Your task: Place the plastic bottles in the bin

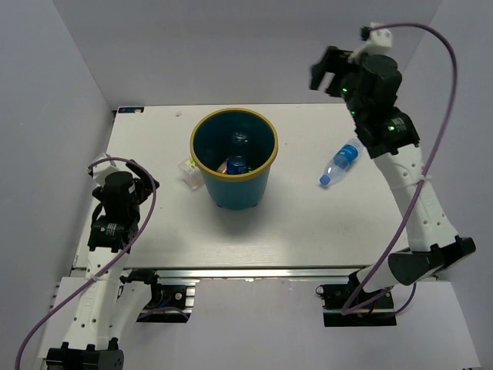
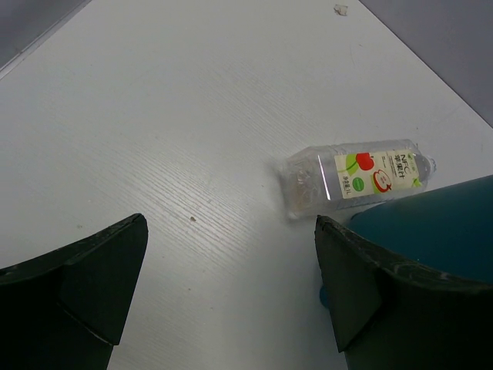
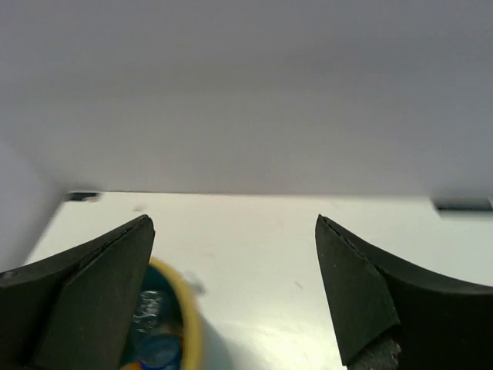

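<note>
**Two bottles lie outside the bin**

The bin (image 1: 233, 158) holds some bottles (image 1: 236, 164). A blue-label bottle (image 1: 341, 163) lies to its right and a green-label bottle (image 2: 354, 176) just beside its left. The left gripper (image 2: 231, 231), fingers apart and empty, faces the latter, probably to grab it; the right gripper (image 3: 235, 223) is also spread and empty

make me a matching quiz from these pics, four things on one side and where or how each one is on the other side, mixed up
Things:
1. bin
2. blue-label bottle
3. white-green bottle
4. right gripper

Places or states:
A. lying on the table, right of the bin
B. raised, open, empty
C. upright, mid-table
D. lying close by the bin's left side

Pairs: 1-C, 2-A, 3-D, 4-B
</note>
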Controlling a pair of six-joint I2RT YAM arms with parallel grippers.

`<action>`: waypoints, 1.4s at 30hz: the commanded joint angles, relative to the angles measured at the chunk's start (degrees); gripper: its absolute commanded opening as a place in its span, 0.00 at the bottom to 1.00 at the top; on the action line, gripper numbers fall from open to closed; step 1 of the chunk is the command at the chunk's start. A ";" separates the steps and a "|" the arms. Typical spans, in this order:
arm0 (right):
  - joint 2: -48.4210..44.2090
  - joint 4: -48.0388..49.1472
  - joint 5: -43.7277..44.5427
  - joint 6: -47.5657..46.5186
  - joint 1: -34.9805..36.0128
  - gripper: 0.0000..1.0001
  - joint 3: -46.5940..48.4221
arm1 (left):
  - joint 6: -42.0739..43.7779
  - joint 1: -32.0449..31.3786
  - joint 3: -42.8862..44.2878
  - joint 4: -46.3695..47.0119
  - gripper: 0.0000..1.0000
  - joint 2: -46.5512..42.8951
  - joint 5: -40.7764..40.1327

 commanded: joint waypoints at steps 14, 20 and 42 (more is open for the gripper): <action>3.73 -15.96 0.01 14.55 -27.80 0.89 -29.98 | 0.84 0.27 -0.23 -0.89 0.98 2.05 -1.25; 11.46 -5.94 -2.28 14.63 -27.81 0.89 -33.85 | 0.75 0.27 -0.50 -0.71 0.98 2.05 -1.86; 8.53 9.53 -12.25 10.43 -27.72 0.38 -42.21 | 0.75 0.27 7.94 -8.01 0.98 -0.94 -4.24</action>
